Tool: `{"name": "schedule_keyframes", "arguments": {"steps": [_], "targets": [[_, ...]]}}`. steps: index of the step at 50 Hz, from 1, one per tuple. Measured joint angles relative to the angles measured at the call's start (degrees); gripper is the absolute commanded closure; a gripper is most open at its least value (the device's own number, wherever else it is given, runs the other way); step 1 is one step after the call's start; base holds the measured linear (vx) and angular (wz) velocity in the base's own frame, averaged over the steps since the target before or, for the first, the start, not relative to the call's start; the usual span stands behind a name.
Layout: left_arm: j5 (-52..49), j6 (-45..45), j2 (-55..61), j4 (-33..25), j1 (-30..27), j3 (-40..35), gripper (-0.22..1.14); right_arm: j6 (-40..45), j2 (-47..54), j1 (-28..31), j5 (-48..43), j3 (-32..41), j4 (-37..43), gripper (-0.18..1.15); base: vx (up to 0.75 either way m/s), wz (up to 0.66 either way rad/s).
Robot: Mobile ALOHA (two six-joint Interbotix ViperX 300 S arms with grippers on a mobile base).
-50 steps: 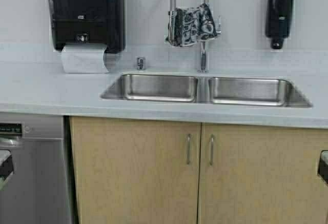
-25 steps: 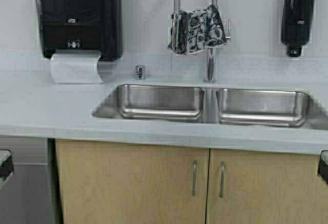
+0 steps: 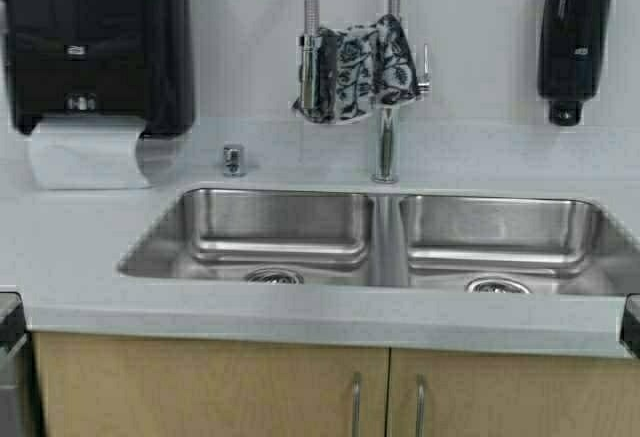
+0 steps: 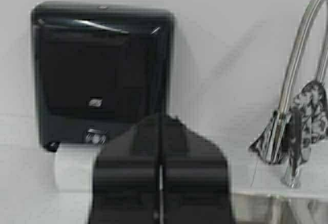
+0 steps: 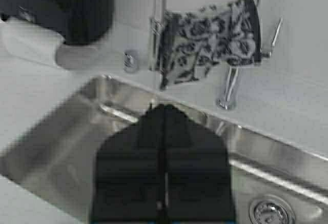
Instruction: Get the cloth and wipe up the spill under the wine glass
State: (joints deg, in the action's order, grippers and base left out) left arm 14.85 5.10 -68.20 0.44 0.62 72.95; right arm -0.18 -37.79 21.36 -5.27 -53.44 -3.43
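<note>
The cloth (image 3: pixel 362 67), grey-white with a dark floral print, hangs draped over the tall steel faucet (image 3: pixel 384 147) behind the double sink. It also shows as the cloth (image 5: pixel 210 39) in the right wrist view and the cloth (image 4: pixel 307 116) in the left wrist view. My left gripper (image 4: pixel 161 119) is shut and empty, facing the paper towel dispenser. My right gripper (image 5: pixel 164 108) is shut and empty, held over the sink short of the cloth. Both arms barely show at the high view's lower corners. The wine glass is out of view.
A black paper towel dispenser (image 3: pixel 95 42) with a hanging sheet (image 3: pixel 85 152) is on the wall at left. A black soap dispenser (image 3: pixel 572 37) is at right. The steel double sink (image 3: pixel 385 282) sits in a pale counter (image 3: pixel 70 257) above wooden cabinet doors (image 3: pixel 200 392).
The robot has driven forward toward the counter: sink, faucet and cloth appear larger and lower, and the scene has shifted left. The dishwasher at left has left view.
</note>
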Motion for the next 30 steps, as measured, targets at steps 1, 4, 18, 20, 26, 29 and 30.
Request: {"name": "schedule_keyframes", "arguments": {"steps": [1, 4, 18, 20, 26, 29, 30], "targets": [[0.0, 0.0, -0.3, -0.1, 0.0, 0.2, 0.89, 0.1, 1.3, 0.0, -1.1, 0.1, 0.0, 0.91, 0.23, -0.09], [-0.1, 0.1, -0.9, 0.0, 0.0, 0.3, 0.89, 0.2, 5.4, 0.3, -4.5, 0.5, 0.0, 0.90, 0.22, -0.09], [0.0, 0.1, -1.1, -0.1, 0.0, 0.3, 0.89, 0.2, 24.6, 4.1, -21.9, 2.5, -0.4, 0.89, 0.18, -0.02], [-0.1, 0.2, -1.1, -0.1, 0.0, 0.4, 0.89, 0.2, 26.9, 4.7, -23.8, 2.7, -0.6, 0.89, 0.16, 0.02], [-0.1, 0.2, -1.2, -0.1, 0.0, 0.4, 0.89, 0.2, 32.8, 5.6, -29.1, 3.3, -0.8, 0.83, 0.15, 0.02], [-0.1, 0.2, -1.3, -0.1, 0.1, 0.4, 0.89, 0.2, 35.3, 5.9, -31.6, 3.3, -1.0, 0.76, 0.14, 0.03], [-0.1, 0.2, -1.3, -0.1, 0.0, 0.4, 0.89, 0.3, 36.1, 5.8, -32.3, 3.3, -1.0, 0.73, 0.14, 0.03]]}}
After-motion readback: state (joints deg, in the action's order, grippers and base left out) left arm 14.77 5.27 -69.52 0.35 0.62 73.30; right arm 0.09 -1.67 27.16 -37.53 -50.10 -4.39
